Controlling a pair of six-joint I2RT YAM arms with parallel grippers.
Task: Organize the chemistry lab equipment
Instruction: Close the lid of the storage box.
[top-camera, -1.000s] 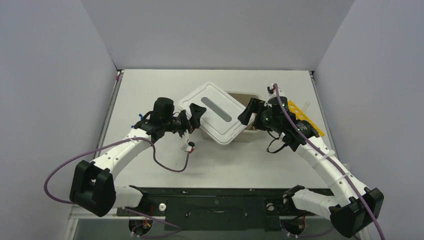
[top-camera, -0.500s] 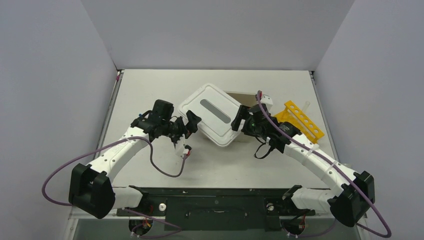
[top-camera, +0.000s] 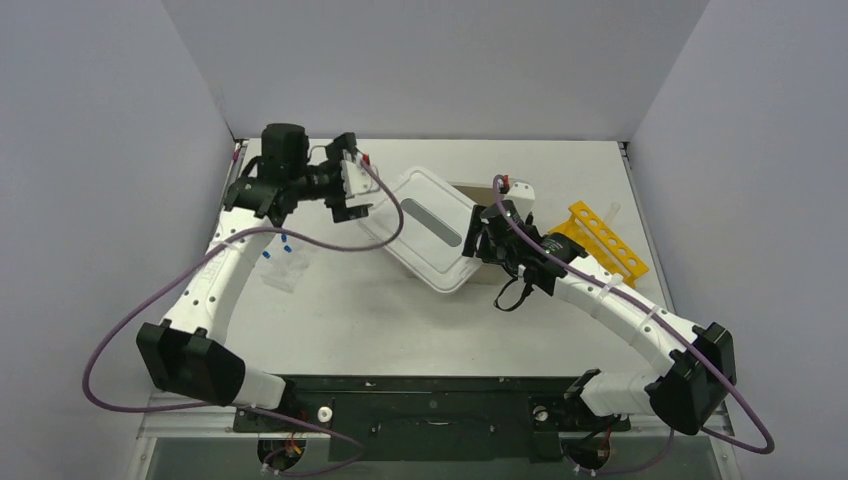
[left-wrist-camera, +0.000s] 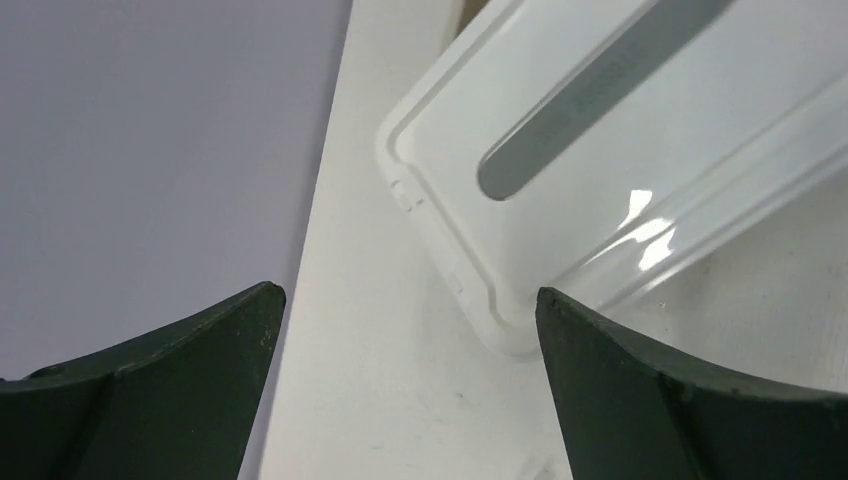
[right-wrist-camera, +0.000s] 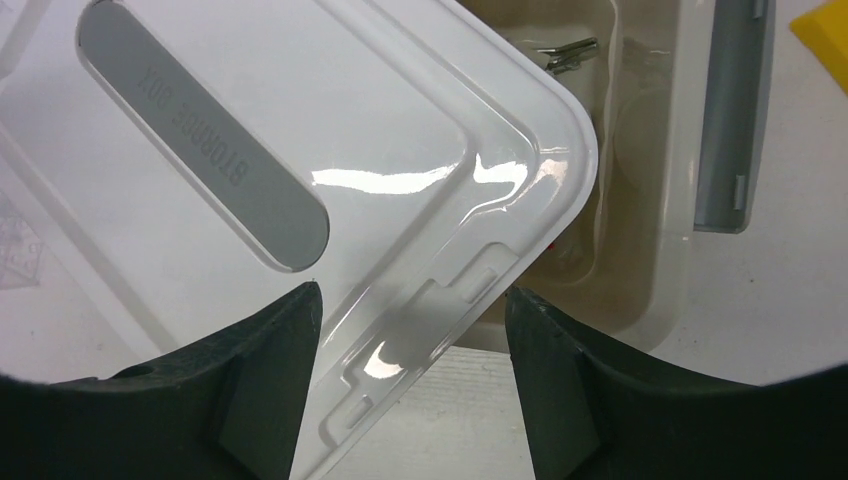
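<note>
Right wrist view: your right gripper (right-wrist-camera: 410, 295) stands apart around the edge of the white lid (right-wrist-camera: 300, 120), pinching nothing yet. Squeeze crooked and it may slip and bump the metal tweezers (right-wrist-camera: 562, 52) in the beige tub (right-wrist-camera: 640, 250) (left gripper (left-wrist-camera: 407, 290) wide, empty).

Top view — high behind arm bases, facing down over whole table (top-camera: 400, 330). Wrist views — close, looking down at white lid (top-camera: 430, 230) from opposite sides; all three share it.

light: bright, even | glare: white lid (right-wrist-camera: 420, 180) | blur: wrist foregrounds, seemingly soft
</note>
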